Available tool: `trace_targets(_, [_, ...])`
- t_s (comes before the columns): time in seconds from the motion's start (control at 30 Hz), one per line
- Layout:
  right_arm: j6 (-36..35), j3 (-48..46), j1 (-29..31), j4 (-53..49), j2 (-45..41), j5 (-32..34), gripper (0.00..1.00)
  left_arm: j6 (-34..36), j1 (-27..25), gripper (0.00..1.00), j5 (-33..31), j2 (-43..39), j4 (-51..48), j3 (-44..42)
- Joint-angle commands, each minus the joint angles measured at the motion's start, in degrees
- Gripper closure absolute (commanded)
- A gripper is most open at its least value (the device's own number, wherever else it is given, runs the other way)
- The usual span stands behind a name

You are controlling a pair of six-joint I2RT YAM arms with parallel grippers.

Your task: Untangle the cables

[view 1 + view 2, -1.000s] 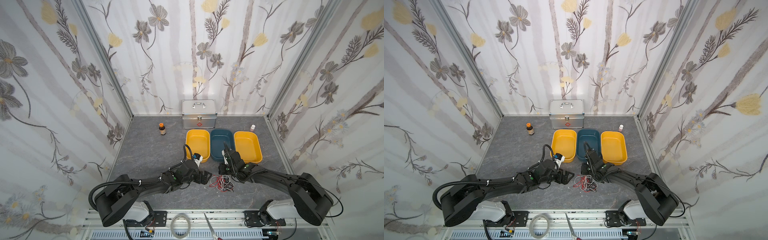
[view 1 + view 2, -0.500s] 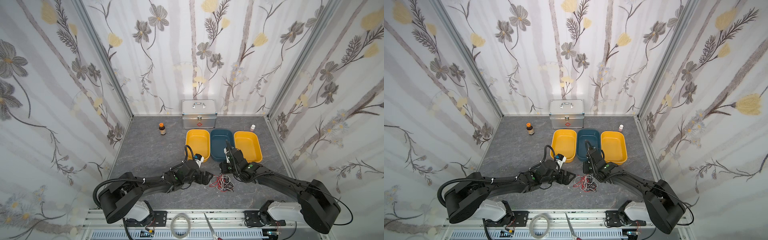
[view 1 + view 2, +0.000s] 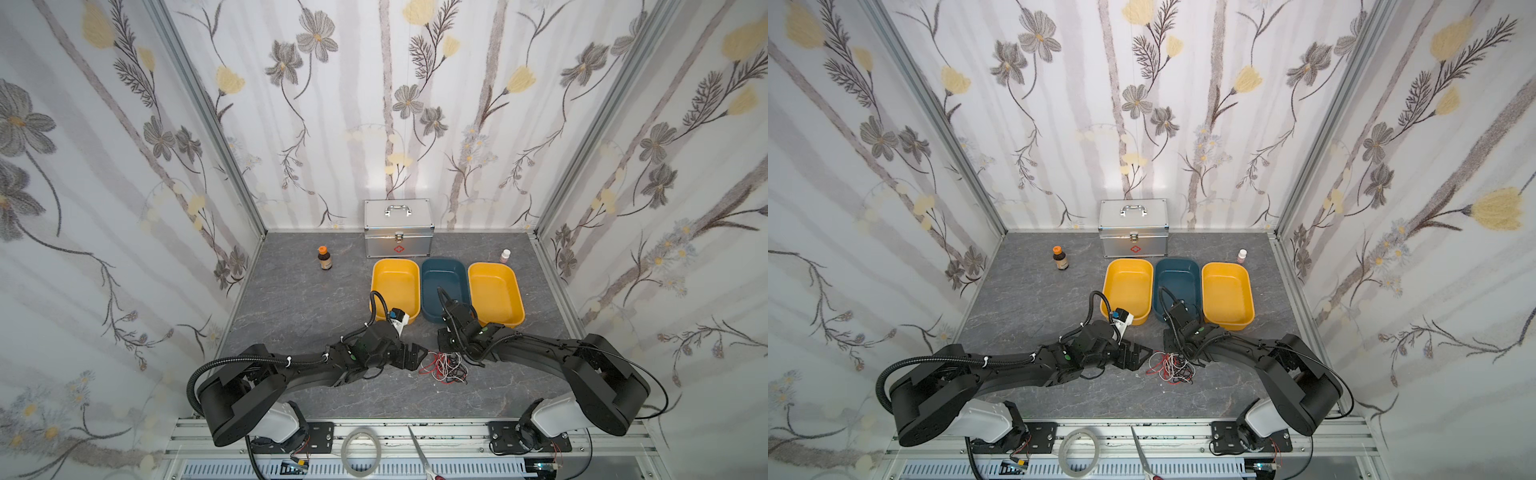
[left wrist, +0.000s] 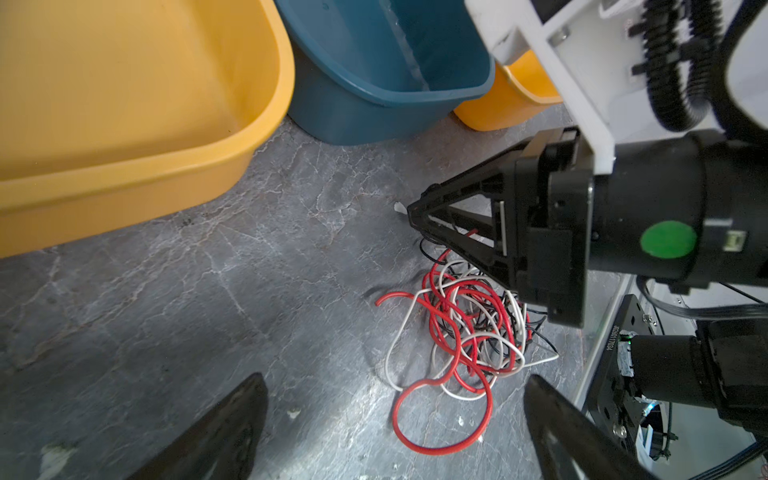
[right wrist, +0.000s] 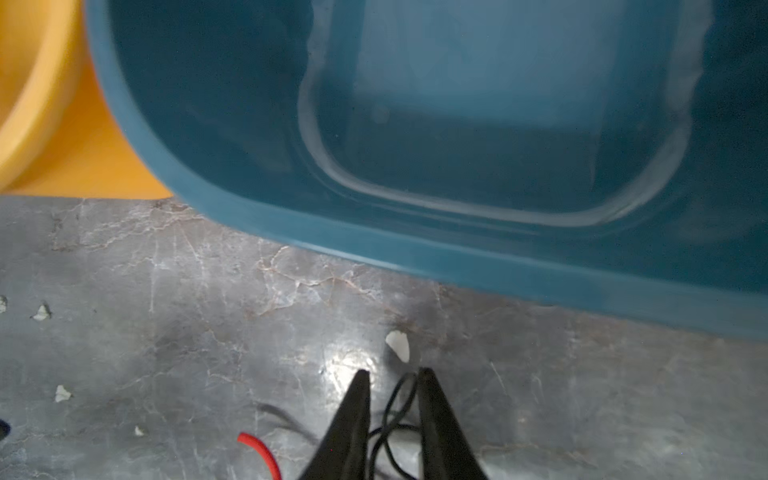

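Note:
The cables (image 3: 446, 368) (image 3: 1169, 368) lie in one tangle of red, white and black wire on the grey floor in front of the bins. In the left wrist view the cables (image 4: 469, 332) lie just ahead of my left gripper (image 4: 395, 380), which stands wide open and empty. In both top views that left gripper (image 3: 417, 357) (image 3: 1138, 357) sits at the tangle's left edge. My right gripper (image 3: 446, 349) (image 5: 392, 372) is low over the tangle's far edge. Its jaws stand a narrow gap apart, with a loop of black cable (image 5: 399, 395) lying between them. A red cable end (image 5: 257, 449) lies beside them.
Behind the tangle stand a yellow bin (image 3: 395, 282), a blue bin (image 3: 442, 286) and a second yellow bin (image 3: 494, 291), all empty. A metal case (image 3: 398, 228), a brown bottle (image 3: 325, 258) and a small bottle (image 3: 505, 255) are at the back. A tape ring (image 3: 360, 451) and scissors (image 3: 419, 449) lie on the front rail.
My right arm has swung so that its elbow sits farther left, and its gripper stays over the tangle. The left gripper has crept a little towards the cables and stays open.

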Motion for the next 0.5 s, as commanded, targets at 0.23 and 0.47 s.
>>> trace_targets(0.23, [-2.16, 0.18, 1.44, 3.39, -10.7, -2.35, 1.0, -0.01, 0.03, 0.03, 0.82, -0.31, 3.6, -0.51])
trace_targets(0.47, [-2.56, -0.5, 1.31, 5.84, -18.44, -9.82, 1.0, 0.16, 0.0, 0.02, 3.79, 0.14, 6.45, 0.65])
